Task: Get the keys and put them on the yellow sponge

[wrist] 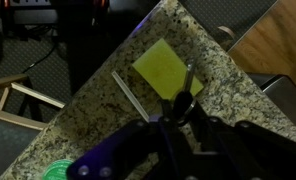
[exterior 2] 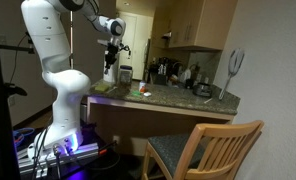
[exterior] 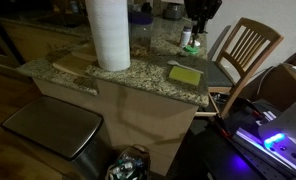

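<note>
half done, i judge: the claw looks closed on the keys, which hang at the 4 o'clock edge of the yellow sponge; lowering and release remain.

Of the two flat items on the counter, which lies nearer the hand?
The bright yellow rectangular sponge, close by the hand; the tan wooden board lies farther off, beside the tall white paper roll.

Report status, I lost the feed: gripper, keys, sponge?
Gripper hovering, apparently shut on dark metal keys. Flat yellow rectangular sponge bare on speckled granite counter. Nothing between them.
</note>
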Controlling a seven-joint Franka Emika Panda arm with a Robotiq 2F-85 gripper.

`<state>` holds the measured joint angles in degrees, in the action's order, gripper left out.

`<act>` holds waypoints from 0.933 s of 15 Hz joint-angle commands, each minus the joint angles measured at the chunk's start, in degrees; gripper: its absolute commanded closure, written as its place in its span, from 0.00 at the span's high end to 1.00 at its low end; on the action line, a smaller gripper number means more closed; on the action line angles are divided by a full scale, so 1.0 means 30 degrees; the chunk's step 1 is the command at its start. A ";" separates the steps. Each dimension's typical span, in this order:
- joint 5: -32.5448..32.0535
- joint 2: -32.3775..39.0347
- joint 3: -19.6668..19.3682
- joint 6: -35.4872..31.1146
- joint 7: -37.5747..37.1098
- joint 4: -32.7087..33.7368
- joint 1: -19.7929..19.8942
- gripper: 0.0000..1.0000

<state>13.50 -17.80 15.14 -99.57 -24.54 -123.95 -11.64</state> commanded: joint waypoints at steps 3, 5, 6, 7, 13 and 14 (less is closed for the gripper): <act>0.0073 0.0207 0.0469 -0.0375 0.0013 -0.0187 -0.0171 0.06; -0.0074 0.0337 0.0937 -0.0779 -0.0300 -0.0516 -0.0364 0.06; -0.0141 0.0412 0.1077 -0.0866 -0.0410 -0.0568 -0.0380 0.06; -0.0311 0.0511 0.1268 -0.0855 -0.0646 -0.0585 -0.0395 0.06; -0.0655 0.1484 0.1539 -0.0330 -0.1993 -0.0309 -0.0334 0.06; -0.0637 0.1344 0.1516 -0.0006 -0.2251 -0.0382 -0.0373 0.06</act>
<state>12.37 -14.57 19.60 -100.85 -29.23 -125.45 -12.79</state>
